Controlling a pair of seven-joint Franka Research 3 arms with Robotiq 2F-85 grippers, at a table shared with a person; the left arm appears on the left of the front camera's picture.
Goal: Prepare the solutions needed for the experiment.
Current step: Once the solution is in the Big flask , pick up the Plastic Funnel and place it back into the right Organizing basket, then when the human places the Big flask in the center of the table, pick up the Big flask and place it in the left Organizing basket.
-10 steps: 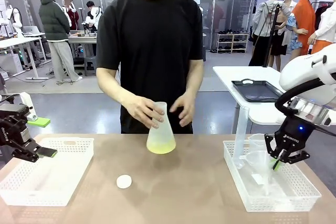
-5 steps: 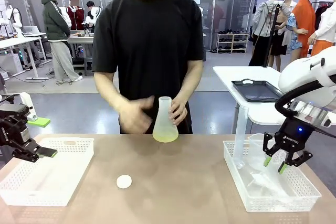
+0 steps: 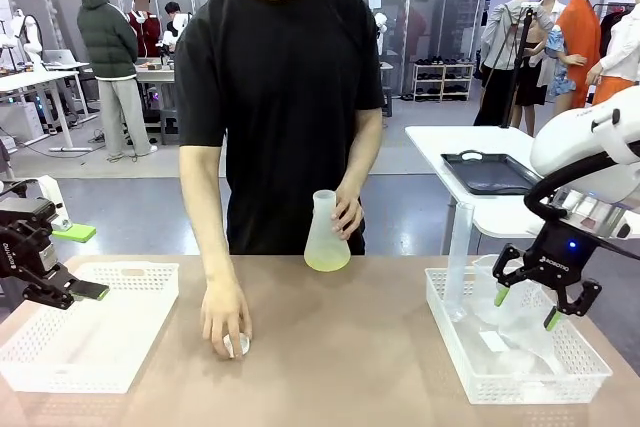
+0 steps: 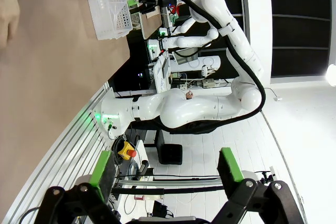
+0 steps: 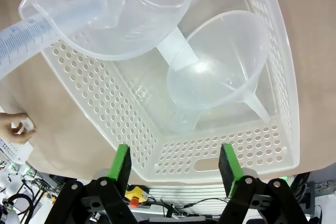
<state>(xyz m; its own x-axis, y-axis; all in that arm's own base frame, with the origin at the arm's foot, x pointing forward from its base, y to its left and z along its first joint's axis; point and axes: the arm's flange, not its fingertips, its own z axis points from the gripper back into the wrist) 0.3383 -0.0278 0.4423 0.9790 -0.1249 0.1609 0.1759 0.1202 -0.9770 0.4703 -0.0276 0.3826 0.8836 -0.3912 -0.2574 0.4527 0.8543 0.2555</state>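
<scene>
Bench notes. We are finding the solutions (image 3: 327,261) sitting as a shallow, pale yellow layer in the bottom of a clear conical flask (image 3: 325,232). The flask seems to be standing on the bench (image 3: 380,347) at its far middle.

The person is holding the flask's neck with one hand (image 3: 347,215). The other hand (image 3: 224,315) is reaching down onto a small white stopper (image 3: 237,346), nearer and to the left.

The right claw (image 3: 525,307) is hanging open and empty over the right basket (image 3: 530,383). In that basket a funnel (image 5: 220,61), a measuring jug (image 5: 105,19) and a graduated cylinder (image 3: 458,252) are lying or leaning. The left claw (image 4: 165,170) is hovering open at the left end of the left basket (image 3: 100,352), gripping nothing.

We are judging the mixing largely done, with the liquid in the flask and the pouring gear in the basket. Stoppering the flask looks like what is left, and the person appears to be starting on it.
</scene>
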